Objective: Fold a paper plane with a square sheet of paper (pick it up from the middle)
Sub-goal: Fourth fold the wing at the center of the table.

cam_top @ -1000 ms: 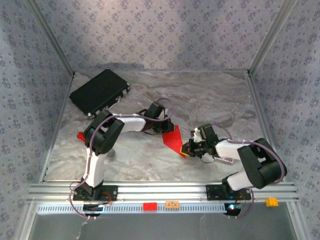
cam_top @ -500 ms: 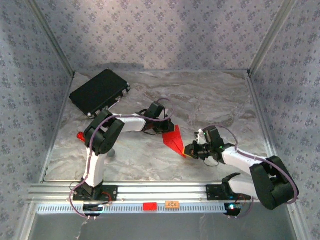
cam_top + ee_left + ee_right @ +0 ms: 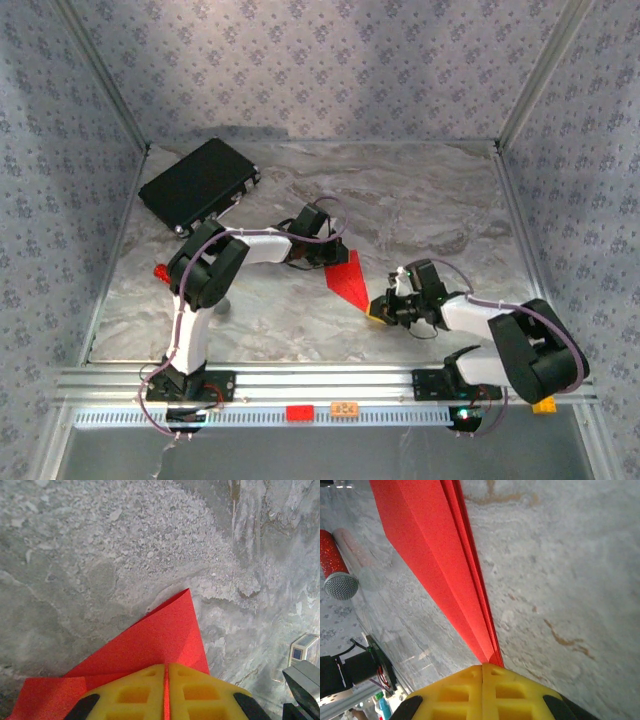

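The red sheet of paper is folded into a pointed, dart-like wedge of several layers and lies mid-table. My left gripper is shut on its wide far end. In the left wrist view the red paper runs between the closed yellow fingers of that gripper. My right gripper is shut on the narrow near tip. In the right wrist view the stacked red folds run out from the pinched gripper.
A black case lies at the far left. A small red-and-grey round object sits by the left arm. Small red, orange and yellow blocks rest on the front rail. Patterned walls surround the table.
The right gripper has drawn the paper's tip slightly nearer, and its elbow has swung out and back. The left gripper has held still on the far end.
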### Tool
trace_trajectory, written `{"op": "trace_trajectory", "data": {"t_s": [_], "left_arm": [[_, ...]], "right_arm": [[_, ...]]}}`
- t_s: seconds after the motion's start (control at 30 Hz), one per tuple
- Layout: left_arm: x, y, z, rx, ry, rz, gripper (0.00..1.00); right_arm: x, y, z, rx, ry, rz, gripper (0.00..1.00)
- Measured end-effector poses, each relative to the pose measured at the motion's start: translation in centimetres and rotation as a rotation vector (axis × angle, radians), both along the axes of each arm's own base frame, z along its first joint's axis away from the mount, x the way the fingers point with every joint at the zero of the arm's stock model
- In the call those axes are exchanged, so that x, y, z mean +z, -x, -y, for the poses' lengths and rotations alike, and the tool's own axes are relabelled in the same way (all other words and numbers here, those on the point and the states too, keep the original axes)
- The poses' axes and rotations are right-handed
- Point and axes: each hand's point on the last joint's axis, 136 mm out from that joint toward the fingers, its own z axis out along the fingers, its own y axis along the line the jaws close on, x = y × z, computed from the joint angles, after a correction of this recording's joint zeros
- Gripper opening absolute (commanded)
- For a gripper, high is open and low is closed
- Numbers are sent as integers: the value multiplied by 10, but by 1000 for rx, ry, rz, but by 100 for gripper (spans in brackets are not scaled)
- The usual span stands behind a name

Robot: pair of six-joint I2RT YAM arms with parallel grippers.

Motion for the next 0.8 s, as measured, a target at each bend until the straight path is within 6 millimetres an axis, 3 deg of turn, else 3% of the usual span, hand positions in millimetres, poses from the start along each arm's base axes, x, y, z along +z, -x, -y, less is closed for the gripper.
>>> {"op": "trace_trajectory", "data": {"t_s": [0.17, 0.4, 0.5, 0.67, 0.8], "left_arm": [[0, 0, 0, -2, 2, -1, 10], [0, 0, 0, -2, 2, -1, 10], [0, 0, 0, -2, 2, -1, 10], [0, 0, 0, -2, 2, -1, 10], [0, 0, 1, -3, 5, 1, 10]], "right_arm": [[9, 5, 2, -3, 0, -5, 2], [36, -26, -11, 0, -17, 42, 1], [27, -29, -13, 2, -6, 17, 1], [1, -8, -4, 6, 35, -53, 1], [-1, -1, 1, -1, 29, -30, 1]]}}
